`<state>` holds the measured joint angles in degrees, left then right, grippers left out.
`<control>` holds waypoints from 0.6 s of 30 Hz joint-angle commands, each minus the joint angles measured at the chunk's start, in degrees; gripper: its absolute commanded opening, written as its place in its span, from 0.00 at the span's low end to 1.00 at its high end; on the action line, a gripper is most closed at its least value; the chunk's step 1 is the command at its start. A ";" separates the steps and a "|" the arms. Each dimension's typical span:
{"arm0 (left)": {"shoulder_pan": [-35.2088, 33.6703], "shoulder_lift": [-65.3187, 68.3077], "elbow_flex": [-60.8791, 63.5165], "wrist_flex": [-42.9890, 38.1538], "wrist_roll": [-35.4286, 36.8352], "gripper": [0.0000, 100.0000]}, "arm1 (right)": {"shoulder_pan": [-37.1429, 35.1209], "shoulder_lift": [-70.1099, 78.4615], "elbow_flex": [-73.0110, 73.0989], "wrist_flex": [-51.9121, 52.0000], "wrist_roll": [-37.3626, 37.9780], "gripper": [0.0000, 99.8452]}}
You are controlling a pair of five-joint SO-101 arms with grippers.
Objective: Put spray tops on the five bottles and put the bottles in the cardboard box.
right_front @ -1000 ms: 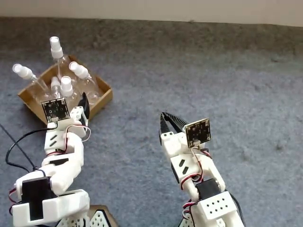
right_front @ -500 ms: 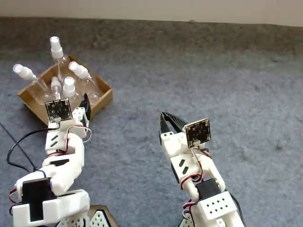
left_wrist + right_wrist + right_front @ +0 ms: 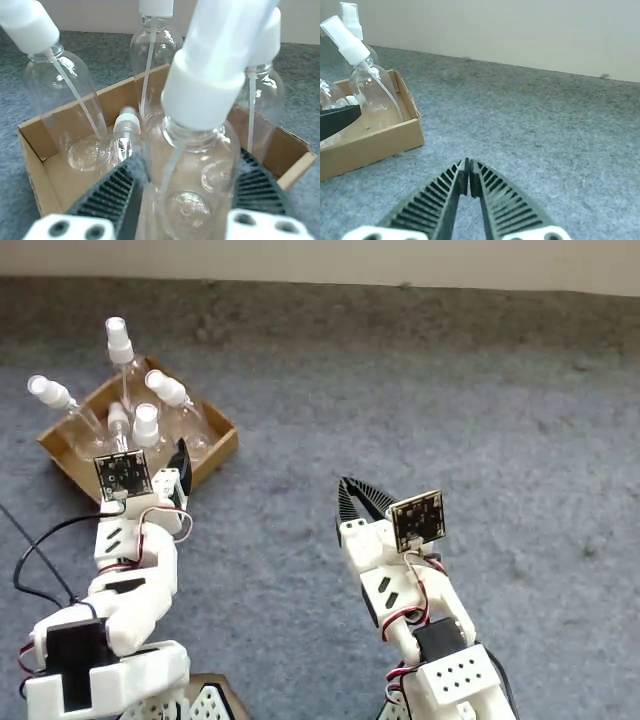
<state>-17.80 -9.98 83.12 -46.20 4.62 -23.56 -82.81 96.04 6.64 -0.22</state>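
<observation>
A shallow cardboard box at the far left holds several clear bottles with white spray tops. My left gripper reaches into its near side. In the left wrist view, the left gripper is partly open around an upright clear bottle with a spray top; its base is down in the box. Other bottles stand to either side and behind. My right gripper is shut and empty over bare carpet, apart from the box; its closed jaws point across the carpet.
Grey carpet covers the table, open to the right of the box and ahead of the right arm. A pale wall runs along the far edge. A black cable loops beside the left arm's base.
My left wrist has shifted slightly to the right, and the top of the bottle between its jaws moved a little with it. The right arm has kept still.
</observation>
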 commanded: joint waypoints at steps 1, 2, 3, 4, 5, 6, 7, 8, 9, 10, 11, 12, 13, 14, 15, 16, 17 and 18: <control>-1.10 0.84 1.89 -0.26 -0.79 0.21 | -0.40 -0.22 6.81 0.13 0.70 0.00; -1.19 0.84 1.89 -0.26 -0.79 0.21 | -0.40 -0.22 6.81 0.13 0.70 0.00; -1.63 0.84 1.89 -0.26 -0.70 0.21 | -0.40 -0.22 6.81 0.13 0.70 0.00; -1.89 0.84 1.89 -0.35 -0.62 0.21 | -0.40 -0.22 6.81 0.13 0.70 0.00; -2.15 0.84 1.89 -0.35 -0.62 0.21 | -0.40 -0.22 6.81 0.13 0.70 0.00; -2.24 0.84 1.98 -0.35 -0.62 0.21 | -0.40 -0.22 6.81 0.13 0.70 0.00; -2.24 0.84 2.07 -0.35 -0.79 0.21 | -0.40 -0.22 6.81 0.13 0.70 0.00; -2.24 0.75 2.59 -0.35 -0.79 0.21 | -0.40 -0.22 6.81 0.13 0.70 0.00; -2.24 0.75 3.03 -0.44 -0.79 0.21 | -0.40 -0.22 6.81 0.13 0.70 0.00; -2.07 0.75 3.47 -1.32 -0.79 0.21 | -0.40 -0.22 6.81 0.13 0.70 0.00; -1.98 0.75 3.82 -2.55 -0.79 0.21 | -0.40 -0.22 6.81 0.13 0.70 0.00; -1.89 0.75 4.53 -3.96 -0.79 0.21 | -0.40 -0.22 6.81 0.13 0.70 0.00; -1.80 0.75 5.14 -5.54 -0.79 0.21 | -0.40 -0.22 6.81 0.13 0.70 0.00; -1.80 0.75 5.85 -6.77 -0.79 0.21 | -0.40 -0.22 6.81 0.13 0.70 0.00; -1.54 0.75 6.37 -7.65 -0.97 0.21 | -0.40 -0.22 6.81 0.13 0.70 0.00; -1.19 0.75 6.81 -8.09 -1.58 0.21 | -0.40 -0.22 6.81 0.13 0.70 0.00; -0.92 0.75 7.16 -8.26 -2.46 0.21 | -0.40 -0.22 6.81 0.13 0.70 0.00; -0.57 0.75 7.25 -8.35 -2.81 0.21 | -0.40 -0.22 6.81 0.13 0.70 0.00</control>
<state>-19.30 -9.10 89.63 -52.35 3.91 -23.56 -82.81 96.04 6.64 -0.22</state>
